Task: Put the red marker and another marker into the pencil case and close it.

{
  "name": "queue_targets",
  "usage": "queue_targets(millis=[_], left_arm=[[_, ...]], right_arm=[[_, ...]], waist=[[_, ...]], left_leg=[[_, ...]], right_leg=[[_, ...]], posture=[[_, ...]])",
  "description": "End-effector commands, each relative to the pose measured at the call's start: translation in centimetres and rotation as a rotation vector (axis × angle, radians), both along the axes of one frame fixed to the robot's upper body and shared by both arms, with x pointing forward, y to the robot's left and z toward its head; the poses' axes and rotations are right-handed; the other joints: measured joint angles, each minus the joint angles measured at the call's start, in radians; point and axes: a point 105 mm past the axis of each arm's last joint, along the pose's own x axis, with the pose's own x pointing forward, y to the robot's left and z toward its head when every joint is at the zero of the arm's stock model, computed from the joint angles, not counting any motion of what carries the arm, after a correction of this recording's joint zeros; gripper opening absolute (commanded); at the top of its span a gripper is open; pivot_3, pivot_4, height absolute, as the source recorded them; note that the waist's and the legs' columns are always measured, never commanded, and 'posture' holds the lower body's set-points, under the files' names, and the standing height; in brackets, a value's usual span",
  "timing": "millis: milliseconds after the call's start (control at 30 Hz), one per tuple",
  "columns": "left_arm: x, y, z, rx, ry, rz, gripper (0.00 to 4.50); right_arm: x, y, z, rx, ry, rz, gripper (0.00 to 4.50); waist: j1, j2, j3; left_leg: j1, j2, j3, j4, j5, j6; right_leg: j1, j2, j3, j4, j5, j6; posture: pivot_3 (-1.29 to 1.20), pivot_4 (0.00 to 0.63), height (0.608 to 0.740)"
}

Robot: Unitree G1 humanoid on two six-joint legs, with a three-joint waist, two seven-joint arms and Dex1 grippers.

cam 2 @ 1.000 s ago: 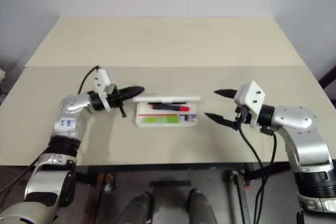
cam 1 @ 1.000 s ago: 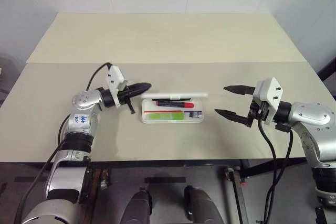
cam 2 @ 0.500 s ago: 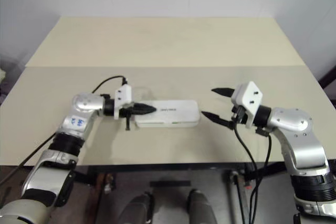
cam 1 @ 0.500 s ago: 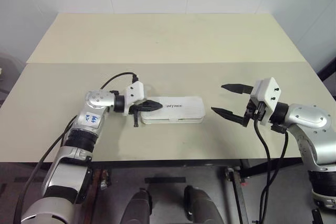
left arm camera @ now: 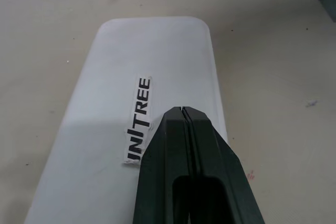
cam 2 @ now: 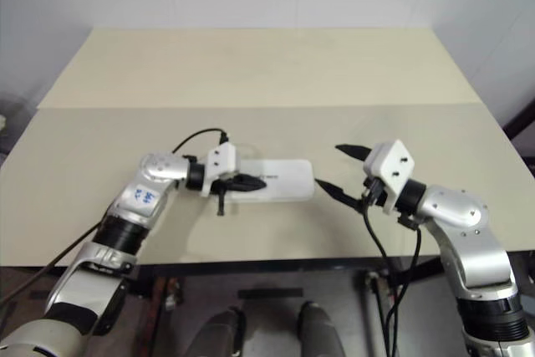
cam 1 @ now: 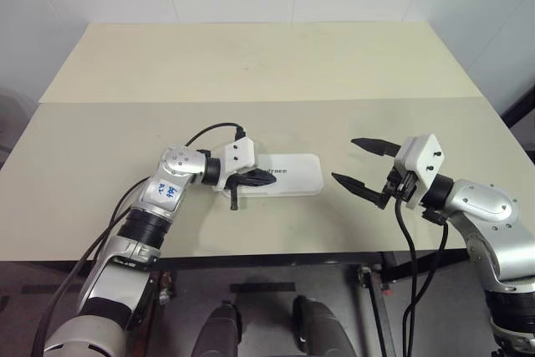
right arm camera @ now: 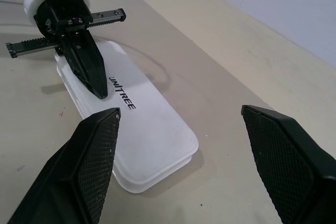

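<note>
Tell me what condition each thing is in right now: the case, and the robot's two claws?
pencil case: lid down, lying flat on the table, logo facing up.
left gripper: fingers shut together, tips over the case's lid.
right gripper: fingers spread open, holding nothing, hovering beside the case's end.
</note>
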Motion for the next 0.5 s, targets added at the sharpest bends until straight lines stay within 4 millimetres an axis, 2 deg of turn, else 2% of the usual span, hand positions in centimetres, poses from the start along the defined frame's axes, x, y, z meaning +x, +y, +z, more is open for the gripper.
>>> queue_targets(millis=[33, 133, 233, 300, 400, 500], left_arm=[[0.1, 0.4, 1.0, -0.072, 0.014, 0.013, 0.01], [0.4, 0.8, 3.9, -0.213, -0.035, 0.01, 0.01], [-0.1, 1.7, 6.6, -0.329, -0.117, -0.026, 0.01], [-0.7, 2.7, 7.0, -0.348, -0.111, -0.045, 0.01], [-1.7, 5.2, 6.4, -0.339, -0.073, -0.016, 0.63], [-2.3, 6.6, 6.2, -0.337, -0.082, 0.006, 1.54]], right_arm=[[-0.4, 0.0, 1.2, 0.029, -0.048, -0.003, 3.9], [-0.3, 0.2, 1.0, 0.037, -0.037, 0.004, 3.9], [-0.3, 0.2, 0.9, 0.034, -0.024, 0.016, 3.9], [-0.2, 0.0, 0.8, 0.031, -0.02, 0.017, 3.9], [-0.1, -0.3, 0.6, 0.022, -0.008, 0.022, 3.9], [0.0, -0.5, 0.5, 0.017, -0.001, 0.027, 3.9]], waist=[[-0.001, 0.0, 0.0], [-0.001, 0.0, 0.0], [-0.001, 0.0, 0.0], [-0.001, 0.0, 0.0], [-0.006, 0.0, 0.0], [-0.006, 0.0, 0.0]], left_leg=[[0.0, 0.0, 0.0, 0.0, 0.0, 0.0], [0.0, 0.0, 0.0, 0.0, 0.0, 0.0], [-0.001, 0.0, -0.001, 0.0, 0.0, 0.0], [-0.001, 0.0, 0.0, 0.0, 0.0, 0.0], [0.0, 0.0, 0.0, 0.0, 0.0, 0.0], [0.0, 0.001, 0.0, -0.001, 0.0, 0.0]], right_leg=[[0.0, 0.0, 0.0, 0.0, 0.0, 0.0], [0.0, 0.0, 0.0, 0.001, 0.0, 0.0], [-0.001, 0.0, 0.0, 0.0, 0.0, 0.0], [0.0, 0.0, 0.0, 0.0, 0.0, 0.0], [-0.001, 0.0, 0.0, 0.0, 0.0, 0.0], [0.0, 0.0, 0.0, 0.0, -0.001, -0.001]], posture=[[0.0, 0.15, 0.74], [0.0, 0.15, 0.74], [0.0, 0.15, 0.74], [0.0, 0.15, 0.74], [0.0, 0.15, 0.74], [0.0, 0.15, 0.74]])
